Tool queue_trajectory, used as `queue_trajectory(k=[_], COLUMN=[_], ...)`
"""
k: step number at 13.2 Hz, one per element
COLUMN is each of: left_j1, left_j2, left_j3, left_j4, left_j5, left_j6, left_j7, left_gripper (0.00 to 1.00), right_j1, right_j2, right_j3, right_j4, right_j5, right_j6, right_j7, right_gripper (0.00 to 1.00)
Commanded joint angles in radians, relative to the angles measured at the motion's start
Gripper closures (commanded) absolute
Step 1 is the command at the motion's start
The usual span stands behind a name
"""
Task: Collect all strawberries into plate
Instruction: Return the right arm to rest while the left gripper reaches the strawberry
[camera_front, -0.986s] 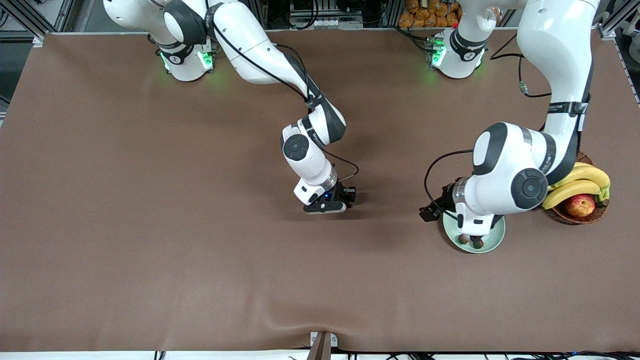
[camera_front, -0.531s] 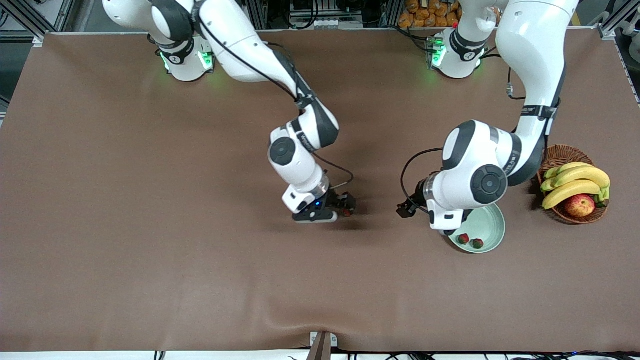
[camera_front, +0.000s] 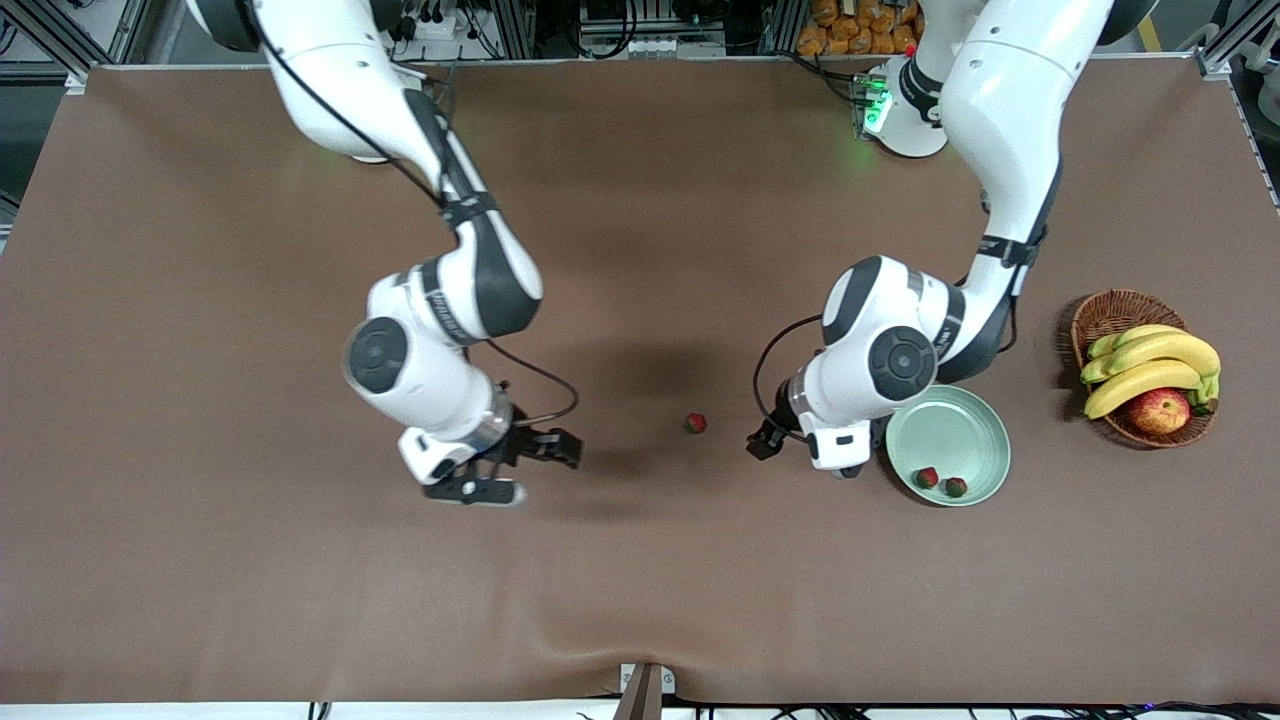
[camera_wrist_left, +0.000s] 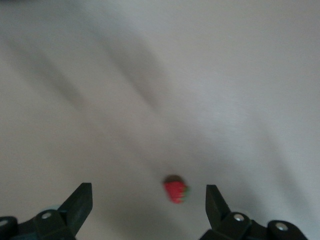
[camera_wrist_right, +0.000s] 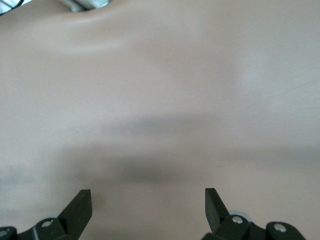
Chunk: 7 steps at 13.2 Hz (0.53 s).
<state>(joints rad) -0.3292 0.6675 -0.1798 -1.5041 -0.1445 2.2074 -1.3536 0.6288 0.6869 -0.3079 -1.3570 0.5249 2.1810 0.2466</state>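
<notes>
Left jaws (camera_wrist_left: 146, 200) gape empty just beside the plate (camera_front: 975, 415), a lone strawberry (camera_front: 695, 423) near them; right jaws (camera_wrist_right: 147, 202) gape empty over bare counter (camera_front: 250, 560).

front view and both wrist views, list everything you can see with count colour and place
strawberries: three, red with dark green caps; two in the plate, one loose on the table between the two grippers
plate: one, pale mint green, toward the left arm's end of the table
basket: one, brown wicker, beside the plate, closer still to the left arm's end
bananas: one bunch, yellow, in the basket
apple: one, red-yellow, in the basket
table: one, brown cover
left gripper: one, black jaws open, empty, beside the plate, facing the loose strawberry
right gripper: one, black jaws open, empty, over bare table toward the right arm's end
</notes>
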Motion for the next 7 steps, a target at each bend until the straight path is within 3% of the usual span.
queue_trajectory(k=[1,4,7], left_j1=[-0.059,-0.128,-0.14], left_j2=[0.069,0.096,0.102], left_j3=[0.005,0.014,0.016], left_j4=[0.065,0.076,0.074], left_j5=[-0.012,-0.003,0.051], left_j6=[0.099,0.193,0.195], left_j7=[-0.035,0.057,0.314], left_gripper=[0.0,0.0,0.0], right_j1=[-0.113,-0.289,-0.423], right_j2=[-0.202,-0.349,-0.45], right_j3=[0.072,0.174,0.21], right_j4=[-0.219,-0.295,-0.294], right_j5=[-0.09,-0.265,-0.335], right_j6=[-0.001,-0.119,-0.263], right_j7=[-0.081,-0.089,-0.203], right_gripper=[0.0,0.0,0.0])
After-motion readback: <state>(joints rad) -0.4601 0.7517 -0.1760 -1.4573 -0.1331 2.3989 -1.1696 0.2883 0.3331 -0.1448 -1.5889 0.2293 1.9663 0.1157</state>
